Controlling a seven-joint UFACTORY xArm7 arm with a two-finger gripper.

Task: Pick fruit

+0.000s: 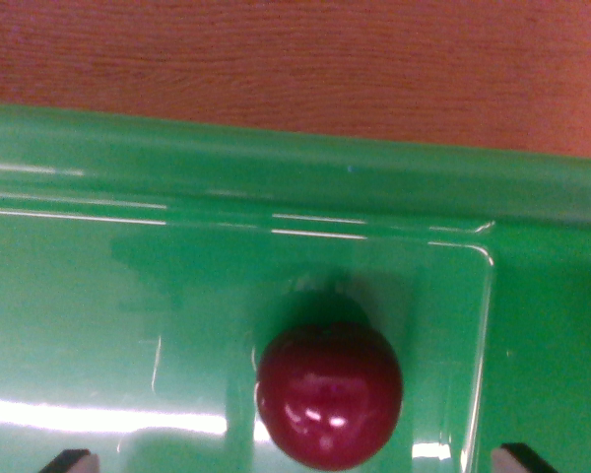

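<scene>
On green tray [69, 296], glossy dark-red round fruit [329, 396]

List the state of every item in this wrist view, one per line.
Round dark red glossy fruit: resting on the tray floor, ungripped.
Green plastic tray: flat on the table, holding only the fruit in view.
Brown wooden table: bare where visible.
Gripper: open, dark fingertips either side of the fruit.

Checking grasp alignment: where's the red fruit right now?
In the wrist view, the red fruit sits bottom centre in the green tray, near its right inner wall, between the two dark fingers.
</scene>
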